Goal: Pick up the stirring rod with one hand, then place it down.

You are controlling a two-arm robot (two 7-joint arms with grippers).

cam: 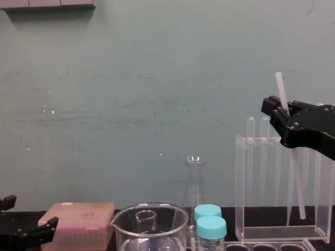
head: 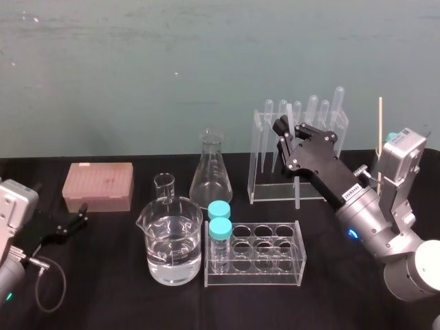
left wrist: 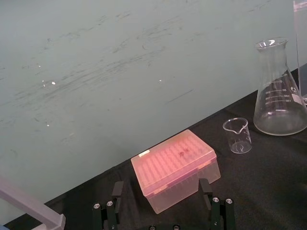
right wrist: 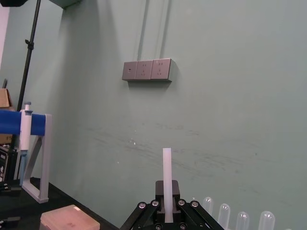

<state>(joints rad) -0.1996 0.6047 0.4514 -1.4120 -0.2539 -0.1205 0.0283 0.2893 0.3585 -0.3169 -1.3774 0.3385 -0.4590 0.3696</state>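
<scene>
Right gripper (cam: 281, 112) clenched on upper stirring rod (cam: 298, 183): long axis near-upright, top tipped slightly left, lower end down by clear pipette rack (cam: 239, 183), contact with table unclear. Left gripper (left wrist: 159, 191) parked well apart, jaws spread, beside pink tip box (left wrist: 175, 165).

Counts for you:
- 1 stirring rod (right wrist: 167, 172).
- 2 grippers: left gripper (head: 81, 214), right gripper (head: 280, 130).
- Glassware: 1 conical flask (head: 210, 172) and 2 beakers, i.e. 1 big beaker (head: 172, 240) and 1 small beaker (head: 164, 187).
- 2 blue-capped vials (head: 219, 210) (head: 220, 229).
- 2 clear racks: 1 low rack (head: 265, 254) w/ round holes, 1 tall rack (head: 258, 158).
- Pipettes (head: 313, 110) in the tall one: approx 6 bulb tops, can't give you an exact no.
- 1 pink box (head: 98, 185).
- 1 wooden stick (head: 379, 130).
- 1 black surface (head: 103, 289) under the lot.
</scene>
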